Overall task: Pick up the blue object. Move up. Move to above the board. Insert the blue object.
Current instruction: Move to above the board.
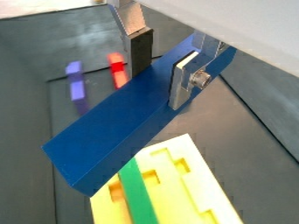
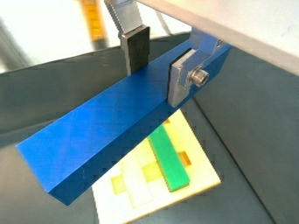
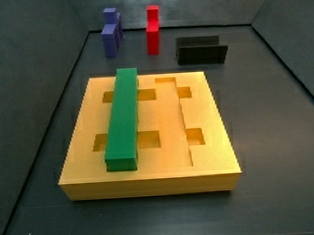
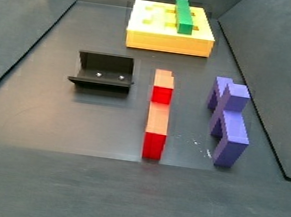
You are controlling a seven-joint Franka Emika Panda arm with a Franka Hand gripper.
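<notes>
In both wrist views the pincer (image 1: 163,59) is clamped on one blue object (image 1: 135,122), lifted in the air over the board (image 1: 205,188). A side view shows one board (image 3: 214,136) with one green bar (image 3: 124,116) in a groove, plus one red piece (image 3: 154,28), one purple piece (image 3: 111,32) and one fixture (image 3: 201,51) beyond.
</notes>
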